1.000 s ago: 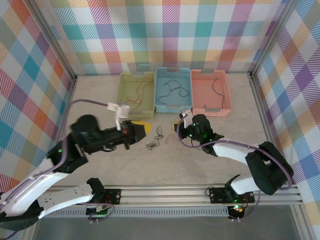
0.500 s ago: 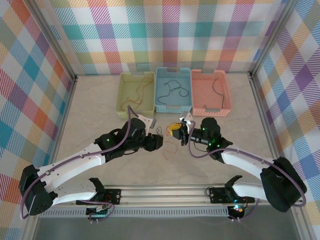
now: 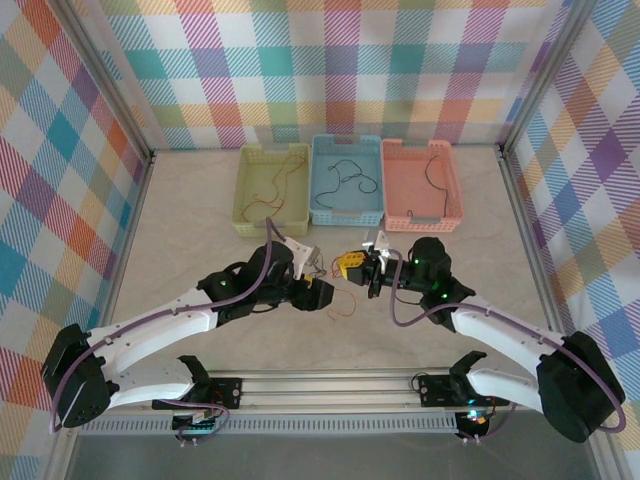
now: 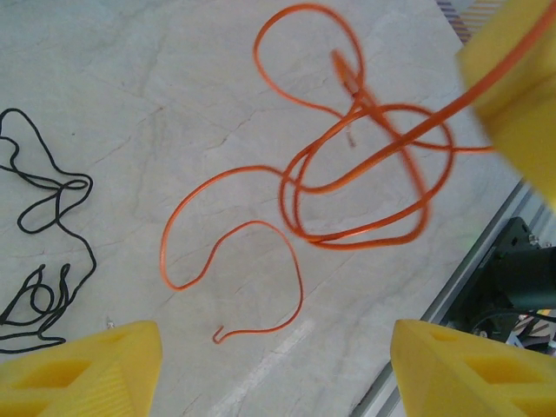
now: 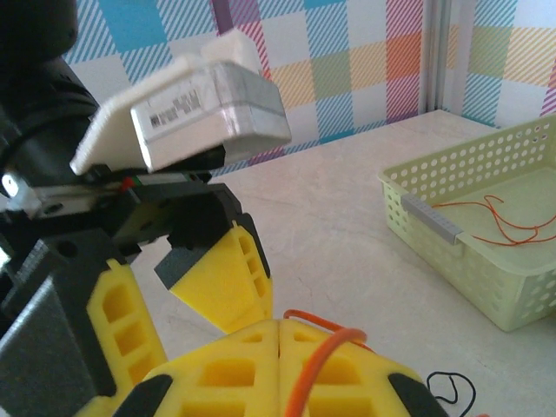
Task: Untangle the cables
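Though close by, black cable (image 4: 62,193) clear of orange cable (image 4: 295,174).

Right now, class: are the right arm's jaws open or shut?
Shut. In the right wrist view the yellow fingers press together, pinching the orange cable that runs out of their seam.
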### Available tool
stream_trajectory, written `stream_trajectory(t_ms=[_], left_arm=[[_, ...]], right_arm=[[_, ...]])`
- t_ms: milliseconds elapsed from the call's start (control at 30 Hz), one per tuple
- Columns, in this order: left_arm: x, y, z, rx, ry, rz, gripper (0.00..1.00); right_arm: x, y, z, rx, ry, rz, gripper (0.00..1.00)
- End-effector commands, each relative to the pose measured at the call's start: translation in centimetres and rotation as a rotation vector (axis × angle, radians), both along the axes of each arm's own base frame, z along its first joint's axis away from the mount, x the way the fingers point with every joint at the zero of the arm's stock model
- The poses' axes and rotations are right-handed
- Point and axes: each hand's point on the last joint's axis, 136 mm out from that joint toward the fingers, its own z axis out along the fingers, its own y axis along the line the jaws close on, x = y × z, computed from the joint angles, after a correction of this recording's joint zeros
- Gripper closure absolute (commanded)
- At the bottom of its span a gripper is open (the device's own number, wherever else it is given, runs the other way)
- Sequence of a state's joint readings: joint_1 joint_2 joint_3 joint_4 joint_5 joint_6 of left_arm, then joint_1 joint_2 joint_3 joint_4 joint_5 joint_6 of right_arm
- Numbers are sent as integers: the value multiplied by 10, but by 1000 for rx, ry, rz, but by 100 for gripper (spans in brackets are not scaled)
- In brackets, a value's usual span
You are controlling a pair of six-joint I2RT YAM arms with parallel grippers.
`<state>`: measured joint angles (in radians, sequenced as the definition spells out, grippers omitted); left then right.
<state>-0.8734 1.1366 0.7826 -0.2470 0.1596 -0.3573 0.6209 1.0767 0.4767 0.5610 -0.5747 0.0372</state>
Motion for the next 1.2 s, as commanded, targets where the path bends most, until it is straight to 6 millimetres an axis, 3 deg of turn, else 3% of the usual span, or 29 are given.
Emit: stream_trajectory(t_ms=[0,367,600,967,1167], left_arm=[[3,2,5,-21,-54,-4,30],[17,8,37,-65,-229,29,27],[9,-6,38,-136,-300,-61,24],[20,-14,47,-129,-391,-74,26],[24,-19,37,-101,-383,-80,32]], right_arm=[[-6,-3,16,40,-12,14,100],[-13,-6,66,102,51,21,100],[-17,-2,82,130,115,58,100],[-26,2,104,180,188,128,100],[-29,1,113,189,195,138,100]])
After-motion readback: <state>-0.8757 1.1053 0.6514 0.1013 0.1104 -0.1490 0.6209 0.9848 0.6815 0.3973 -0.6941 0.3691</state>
